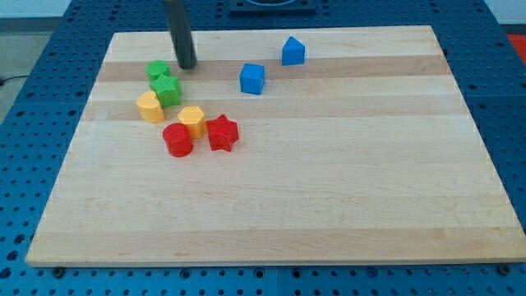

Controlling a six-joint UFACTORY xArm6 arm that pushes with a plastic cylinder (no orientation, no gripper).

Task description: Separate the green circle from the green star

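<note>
The green circle (158,70) lies near the board's upper left. The green star (168,90) sits just below and right of it, and the two touch. My tip (187,65) rests on the board just to the right of the green circle and above the green star, a small gap away from both. The dark rod rises from it to the view's top.
A yellow block (149,107) touches the green star's lower left. Another yellow block (192,120), a red circle (177,140) and a red star (222,133) cluster below. A blue cube (253,79) and a second blue block (292,52) lie to the right. The wooden board (329,181) rests on a blue perforated table.
</note>
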